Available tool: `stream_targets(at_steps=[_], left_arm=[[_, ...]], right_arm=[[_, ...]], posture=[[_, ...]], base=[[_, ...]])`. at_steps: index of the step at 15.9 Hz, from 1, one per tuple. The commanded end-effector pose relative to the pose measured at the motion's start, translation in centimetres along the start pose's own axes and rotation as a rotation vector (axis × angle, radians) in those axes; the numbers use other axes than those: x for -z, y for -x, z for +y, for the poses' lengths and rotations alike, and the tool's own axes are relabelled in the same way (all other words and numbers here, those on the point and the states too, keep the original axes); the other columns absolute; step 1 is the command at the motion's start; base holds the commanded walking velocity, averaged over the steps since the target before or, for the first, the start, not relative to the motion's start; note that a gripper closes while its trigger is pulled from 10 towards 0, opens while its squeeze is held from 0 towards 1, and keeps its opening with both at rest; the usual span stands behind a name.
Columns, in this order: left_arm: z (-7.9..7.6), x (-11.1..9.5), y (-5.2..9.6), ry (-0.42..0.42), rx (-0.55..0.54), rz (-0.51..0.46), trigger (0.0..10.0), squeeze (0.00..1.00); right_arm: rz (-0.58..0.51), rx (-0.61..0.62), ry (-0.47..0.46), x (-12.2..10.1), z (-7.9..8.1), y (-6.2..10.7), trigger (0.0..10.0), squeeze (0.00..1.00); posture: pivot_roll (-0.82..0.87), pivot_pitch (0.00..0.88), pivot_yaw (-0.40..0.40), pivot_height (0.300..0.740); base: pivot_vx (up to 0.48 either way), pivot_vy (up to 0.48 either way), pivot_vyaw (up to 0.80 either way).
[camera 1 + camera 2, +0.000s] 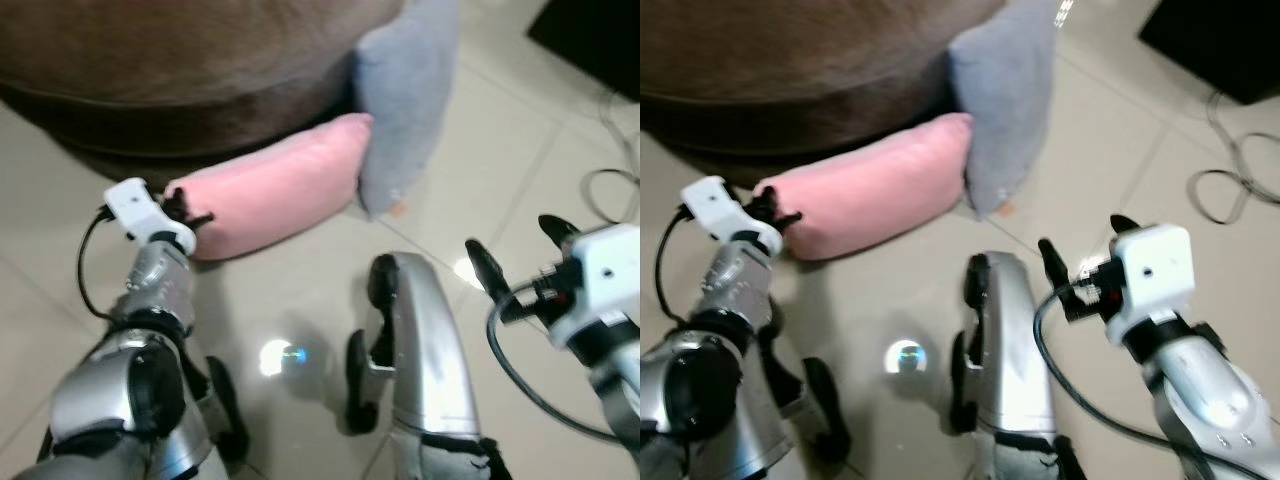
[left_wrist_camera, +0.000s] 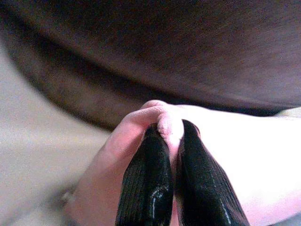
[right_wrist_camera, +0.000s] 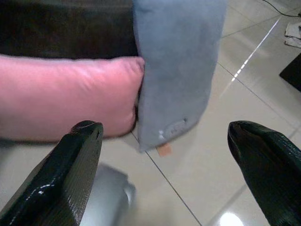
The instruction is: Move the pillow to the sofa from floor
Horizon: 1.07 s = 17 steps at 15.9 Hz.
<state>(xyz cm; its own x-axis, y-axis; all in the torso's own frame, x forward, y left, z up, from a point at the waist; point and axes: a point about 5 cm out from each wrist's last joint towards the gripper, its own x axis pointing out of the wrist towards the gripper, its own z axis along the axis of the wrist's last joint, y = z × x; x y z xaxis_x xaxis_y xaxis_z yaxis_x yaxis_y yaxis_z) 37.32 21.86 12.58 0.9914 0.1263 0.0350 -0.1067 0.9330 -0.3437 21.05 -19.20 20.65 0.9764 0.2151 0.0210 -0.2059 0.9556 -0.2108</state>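
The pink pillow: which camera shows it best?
The left eye view: the whole pink pillow lies on the floor against the sofa, left gripper pinching its end. The wrist views show parts; the right eye view matches.

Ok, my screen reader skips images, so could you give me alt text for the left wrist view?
The left gripper pinches a fold at the end of the pink pillow, its two black fingers closed on the fabric. Behind the pillow rises the dark brown sofa, with pale tiled floor alongside.
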Motion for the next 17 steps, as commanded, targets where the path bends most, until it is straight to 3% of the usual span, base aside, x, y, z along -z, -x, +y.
stream_targets(at_steps=[1, 4, 6, 9, 10, 12, 17], left_arm=[[-1.2, 0.3, 0.1, -0.058, 0.088, -0.022, 0.0, 0.00], [-3.6, 0.3, 0.2, -0.135, 0.207, -0.057, 0.0, 0.00], [-4.9, -0.3, 0.5, -0.184, 0.281, -0.133, 0.0, 0.00], [-6.7, -1.0, 1.1, -0.161, 0.366, -0.204, 0.0, 0.00], [-8.2, -1.4, 1.9, -0.160, 0.443, -0.234, 0.0, 0.00], [-9.4, -2.0, 3.0, -0.180, 0.512, -0.265, 0.0, 0.00], [-10.8, -3.9, 5.4, -0.203, 0.582, -0.272, 0.0, 0.00]], right_arm=[[-0.003, 0.011, -0.002, 0.2, 0.1, -0.1, 10.0, 0.00], [-0.020, 0.004, -0.030, 0.8, 0.6, -1.8, 10.0, 0.00], [-0.017, 0.019, -0.053, 1.7, 0.7, -3.2, 10.0, 0.00], [-0.025, 0.026, -0.088, 2.2, 1.2, -4.4, 10.0, 0.00], [-0.036, 0.018, -0.128, 2.6, 1.6, -4.6, 10.0, 0.00], [-0.034, 0.036, -0.139, 3.4, 1.9, -4.9, 10.0, 0.00], [-0.026, 0.104, -0.186, 5.5, 2.0, -6.0, 10.0, 0.00]], posture=[[-0.27, 0.347, -0.042, 0.417], [-0.19, 0.320, -0.034, 0.417], [-0.12, 0.313, -0.002, 0.417], [-0.07, 0.318, 0.016, 0.417], [-0.04, 0.308, 0.028, 0.421], [-0.02, 0.287, 0.039, 0.436], [0.01, 0.167, 0.081, 0.481]], base=[[0.000, 0.000, 0.00], [0.000, 0.000, 0.00], [0.000, 0.000, 0.00], [0.000, 0.000, 0.00], [0.000, 0.000, 0.00], [0.000, 0.000, 0.00], [0.000, 0.000, 0.00]])
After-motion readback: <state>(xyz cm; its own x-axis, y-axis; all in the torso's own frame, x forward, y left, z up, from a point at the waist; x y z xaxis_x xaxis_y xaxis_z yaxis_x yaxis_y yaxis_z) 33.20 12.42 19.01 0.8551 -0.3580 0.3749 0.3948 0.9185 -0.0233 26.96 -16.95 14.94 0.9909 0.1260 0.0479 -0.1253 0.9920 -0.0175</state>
